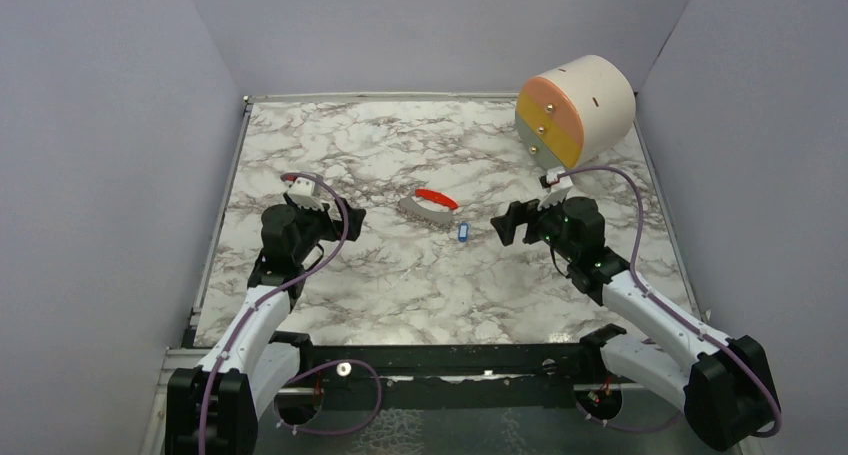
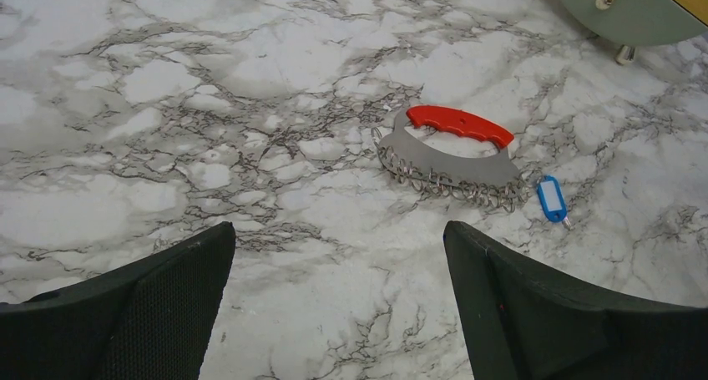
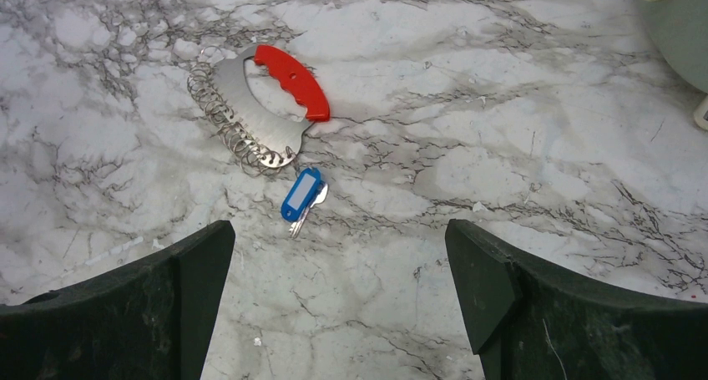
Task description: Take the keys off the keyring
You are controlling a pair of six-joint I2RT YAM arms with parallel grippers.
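Top view: marbled tabletop w/ two robot arms at bottom edge. Keyring, a curved grey metal plate w/ red grip & a row of small wire rings, lies approx. centre frame. Keys, a tiny blue tag w/ short silvery key, lie just below-right of it; right wrist view shows a small gap between them. Left gripper, centre-left, & right gripper, centre-right, both spread wide, holding nothing. Round drawer unit in upper right
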